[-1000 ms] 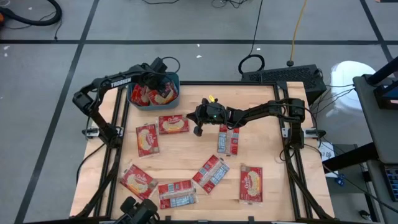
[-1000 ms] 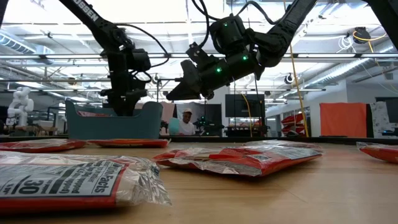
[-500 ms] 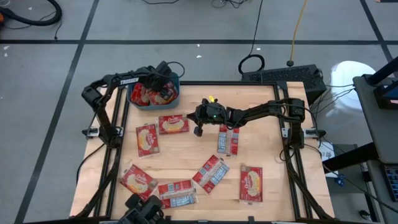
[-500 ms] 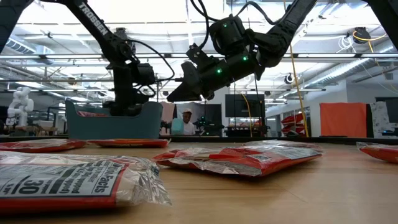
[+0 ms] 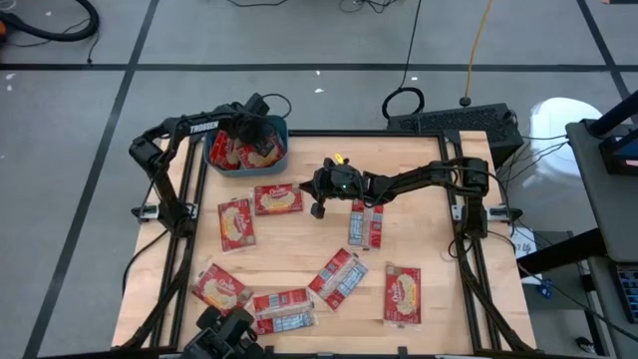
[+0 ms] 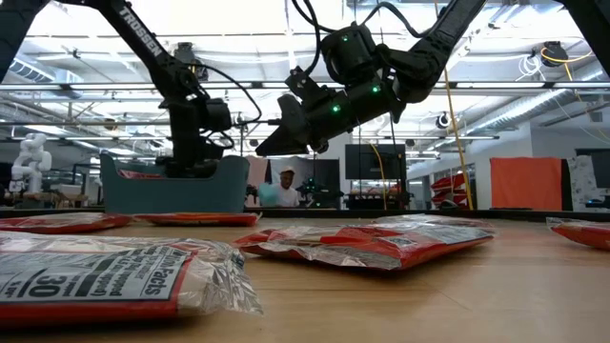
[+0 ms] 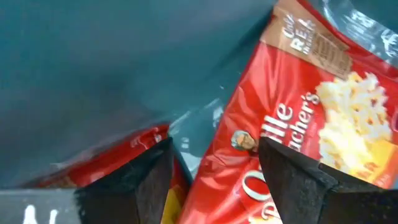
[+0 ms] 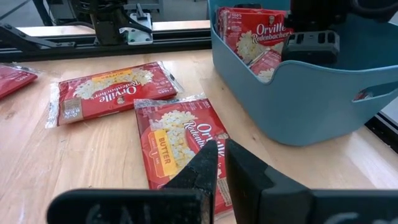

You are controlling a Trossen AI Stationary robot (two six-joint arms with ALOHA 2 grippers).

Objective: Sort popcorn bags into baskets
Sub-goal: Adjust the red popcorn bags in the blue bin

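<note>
The left gripper (image 5: 261, 132) hangs inside the small teal-blue plastic basket with rounded corners (image 5: 281, 128) at the far left corner of the wooden counter (image 5: 439, 279), its fingers (image 7: 292, 171) spread wide and holding nothing; between and just beyond them a flat red popcorn bag with a yellow-cream picture (image 7: 292, 118) lies in the basket, free of both fingers. The step in hand looks like the release, and the clean way out is to lift straight up with the fingers kept apart, so neither snags the slick wrapper nor tips the basket wall. The right gripper (image 5: 318, 207) hovers near the counter's middle, fingers (image 8: 202, 167) pressed together and empty, with a second red popcorn bag (image 8: 180, 140) flat on the wood directly beneath their tips and another one (image 8: 112, 92) just beyond. Further red bags (image 5: 339, 277) lie scattered nearer the front, well apart from both grippers.
</note>
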